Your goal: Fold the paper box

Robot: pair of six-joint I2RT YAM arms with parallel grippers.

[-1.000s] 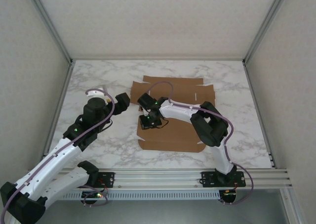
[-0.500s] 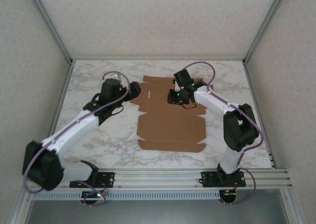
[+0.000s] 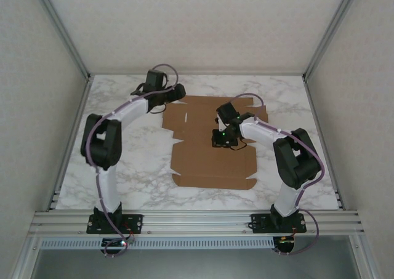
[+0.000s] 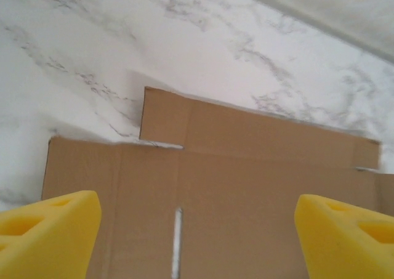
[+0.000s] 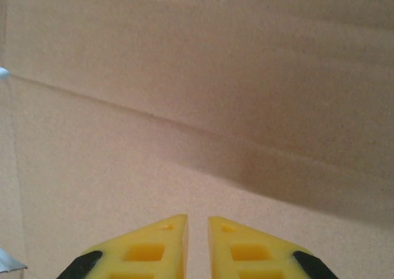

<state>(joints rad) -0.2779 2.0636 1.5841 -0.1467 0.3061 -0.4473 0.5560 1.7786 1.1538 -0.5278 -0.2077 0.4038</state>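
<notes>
The paper box (image 3: 209, 165) lies flat and unfolded on the marble table, a brown cardboard sheet with flaps and slits. My left gripper (image 3: 177, 95) hovers over its far left corner. In the left wrist view its yellow fingers (image 4: 52, 233) stand wide apart, open, above the cardboard (image 4: 246, 186) and a narrow slit (image 4: 176, 242). My right gripper (image 3: 223, 140) is over the middle of the sheet. The right wrist view shows its fingertips (image 5: 166, 239) nearly together with nothing between them, close above the cardboard (image 5: 184, 106).
Bare marble table (image 3: 123, 143) surrounds the sheet on the left, right and near sides. Metal frame posts (image 3: 74, 125) run along both side walls, and the arms' mounting rail (image 3: 197, 220) lies along the near edge.
My left arm swung from the table's left side to the sheet's far left corner. My right gripper went from the sheet's left part to its far part, then back to the middle.
</notes>
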